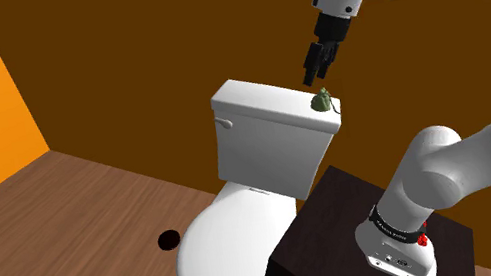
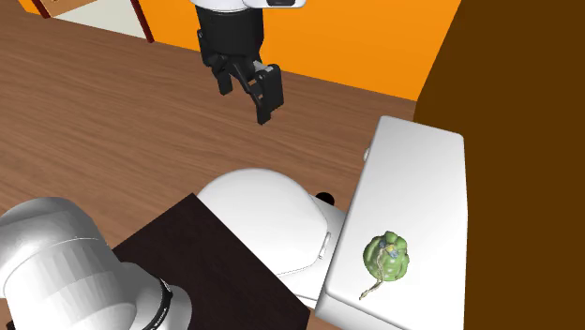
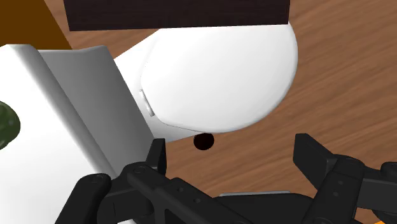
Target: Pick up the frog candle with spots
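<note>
So the green spotted frog candle [image 1: 322, 101] is sitting on the white toilet tank lid [image 1: 258, 100], right at the end nearest the dark stand [image 1: 341, 210] and close to the lid's edge. The black gripper [image 1: 315, 75] is hanging in the air above the tank with its fingers spread wide, pinching nothing and touching nothing. In the shoulder view the frog is lying at about 6 o'clock from the fingertips, near but with a clear gap. In the second exterior view it's sitting more between 4 and 5 o'clock from the gripper [image 2: 246, 94], so I'm guessing the hand isn't lined up over it yet. The wrist view is backing that up: the frog is peeking in outside one finger, and the closed toilet seat lid [image 3: 216, 76] and wood floor [image 3: 343, 95] are lying between the fingers instead. It's looking like a squat round lump with no obvious long axis, so a sideways shift, then a drop.
</note>
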Robot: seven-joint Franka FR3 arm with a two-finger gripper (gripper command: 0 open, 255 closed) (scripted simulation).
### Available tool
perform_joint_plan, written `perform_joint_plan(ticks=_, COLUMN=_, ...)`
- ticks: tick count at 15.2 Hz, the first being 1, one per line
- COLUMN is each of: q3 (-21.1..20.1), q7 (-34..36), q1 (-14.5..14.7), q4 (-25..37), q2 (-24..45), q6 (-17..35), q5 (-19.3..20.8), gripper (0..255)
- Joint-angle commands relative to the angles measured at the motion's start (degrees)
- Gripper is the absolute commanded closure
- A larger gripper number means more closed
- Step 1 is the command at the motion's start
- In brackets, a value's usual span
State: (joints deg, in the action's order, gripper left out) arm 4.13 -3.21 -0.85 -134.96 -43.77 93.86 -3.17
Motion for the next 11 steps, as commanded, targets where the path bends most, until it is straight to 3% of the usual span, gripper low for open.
perform_joint_plan(ticks=1, q3=0.0, q7=0.0, q1=0.0, q4=0.0, q2=0.0, q6=0.0, q5=0.0, gripper=0)
perform_joint_plan(ticks=11, q3=10.9, q7=-10.9, q1=-5.4, q4=-7.6, q2=1.4, q6=10.3, q5=7.5, gripper=0)
